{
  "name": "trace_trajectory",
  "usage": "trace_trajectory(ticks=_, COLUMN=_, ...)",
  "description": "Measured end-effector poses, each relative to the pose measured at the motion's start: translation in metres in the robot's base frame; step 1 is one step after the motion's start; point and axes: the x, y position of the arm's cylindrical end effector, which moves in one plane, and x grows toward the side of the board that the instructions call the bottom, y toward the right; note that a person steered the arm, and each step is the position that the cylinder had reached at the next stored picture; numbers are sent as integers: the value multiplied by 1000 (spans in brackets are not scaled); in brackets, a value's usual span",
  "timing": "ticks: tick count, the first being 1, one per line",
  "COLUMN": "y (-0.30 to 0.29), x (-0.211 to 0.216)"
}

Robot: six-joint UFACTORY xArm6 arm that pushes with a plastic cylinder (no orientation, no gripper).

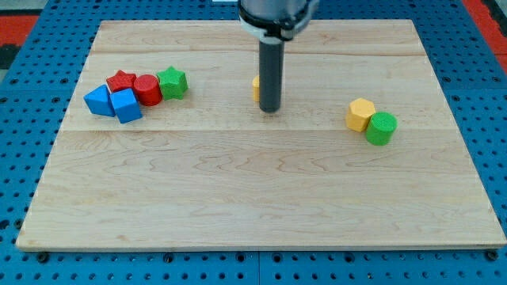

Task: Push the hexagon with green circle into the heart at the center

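Note:
A yellow hexagon (pixel 360 114) lies at the view's right, touching a green circle (pixel 381 127) just to its lower right. A yellow block (pixel 256 87), mostly hidden behind the rod near the middle of the board, shows only a sliver; its shape cannot be made out. My tip (pixel 270 109) rests on the board right beside that yellow sliver, on its right, and well to the left of the hexagon and green circle.
A cluster at the view's left: a red star (pixel 120 80), a red circle (pixel 146 89), a green star-like block (pixel 172 81), and two blue blocks (pixel 98 100) (pixel 125 104). The wooden board (pixel 253 198) lies on a blue pegboard.

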Motion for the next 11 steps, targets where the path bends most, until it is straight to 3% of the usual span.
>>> trace_trajectory(ticks=1, y=79, x=69)
trace_trajectory(ticks=2, y=179, x=83)
trace_trajectory(ticks=5, y=127, x=-14)
trace_trajectory(ticks=7, y=162, x=-36)
trace_trajectory(ticks=9, y=49, x=-56)
trace_trajectory(ticks=10, y=39, x=-58)
trace_trajectory(ticks=11, y=21, x=-89)
